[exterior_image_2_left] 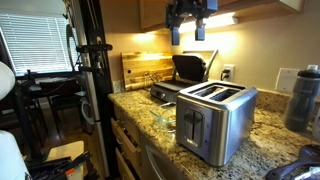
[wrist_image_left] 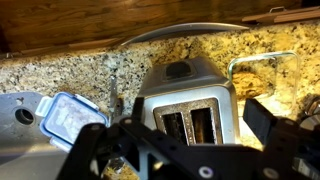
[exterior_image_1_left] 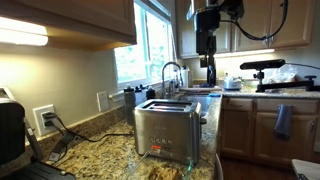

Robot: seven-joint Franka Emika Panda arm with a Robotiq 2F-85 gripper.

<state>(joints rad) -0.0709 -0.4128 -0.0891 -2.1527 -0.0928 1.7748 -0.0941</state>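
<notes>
The toaster [exterior_image_1_left: 167,130] stands upright on the speckled granite countertop [exterior_image_1_left: 95,152], near the front edge, with its two slots facing up. In the wrist view the toaster [wrist_image_left: 190,100] lies almost straight below the camera. Something brownish shows inside the slots, but whether it is bread cannot be told. Its brushed-metal body [exterior_image_2_left: 215,118] sits square on its feet, which keeps the slots open to anything coming from above.

The gripper [exterior_image_2_left: 188,36] hangs high over the toaster, well apart from it, touching nothing. Its jaws are spread wide and hold nothing. In the wrist view the two fingers [wrist_image_left: 92,150] frame the toaster on either side, so the claw looks lined up with it.

Beside the toaster in the wrist view lie a clear lid with a blue rim [wrist_image_left: 65,112] on one side and a glass container [wrist_image_left: 262,72] on the other, both just off its corners. In an exterior view a black grill press [exterior_image_2_left: 187,68] and a wooden cutting board [exterior_image_2_left: 138,66] stand against the back wall, out of the way, and a dark bottle [exterior_image_2_left: 303,97] stands near the toaster's far end. A faucet [exterior_image_1_left: 172,74] rises by the window [exterior_image_1_left: 150,45].

No brand, label or lettering on the toaster or anything near it is sharp enough to read.
</notes>
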